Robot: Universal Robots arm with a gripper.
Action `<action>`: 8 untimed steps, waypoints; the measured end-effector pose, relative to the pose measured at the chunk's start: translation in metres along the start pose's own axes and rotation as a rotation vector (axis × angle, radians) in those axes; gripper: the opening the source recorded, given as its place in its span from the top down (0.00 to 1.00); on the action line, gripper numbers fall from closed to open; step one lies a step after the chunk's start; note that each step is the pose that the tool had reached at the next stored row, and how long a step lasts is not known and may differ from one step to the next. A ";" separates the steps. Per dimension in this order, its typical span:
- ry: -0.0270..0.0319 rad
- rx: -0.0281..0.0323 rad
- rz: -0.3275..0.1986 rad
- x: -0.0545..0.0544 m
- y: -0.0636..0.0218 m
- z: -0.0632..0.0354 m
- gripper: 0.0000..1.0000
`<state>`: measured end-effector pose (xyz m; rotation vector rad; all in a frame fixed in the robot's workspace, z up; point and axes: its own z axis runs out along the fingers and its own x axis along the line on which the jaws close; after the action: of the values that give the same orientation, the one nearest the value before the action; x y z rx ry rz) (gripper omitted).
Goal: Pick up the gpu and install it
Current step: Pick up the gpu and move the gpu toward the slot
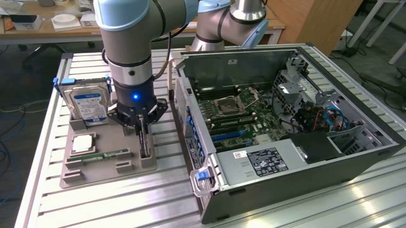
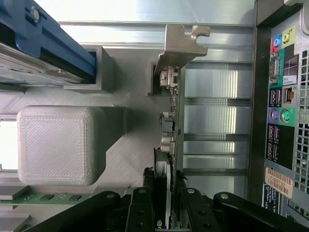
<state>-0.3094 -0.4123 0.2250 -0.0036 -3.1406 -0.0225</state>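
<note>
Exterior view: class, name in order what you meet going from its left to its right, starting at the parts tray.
hard drive → gpu, standing on edge under the hand → CPU socket → blue cables

Hard drive (image 1: 89, 105) and RAM stick (image 1: 102, 156) beside open computer case (image 1: 285, 183).
</note>
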 end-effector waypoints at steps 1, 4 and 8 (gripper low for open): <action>0.0000 0.0001 0.000 0.000 0.0000 0.0000 0.73; 0.0001 0.0000 0.000 0.000 0.0000 0.0000 0.74; 0.0000 0.0000 0.000 0.000 0.0000 0.0000 0.74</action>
<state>-0.3094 -0.4123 0.2250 -0.0035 -3.1406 -0.0225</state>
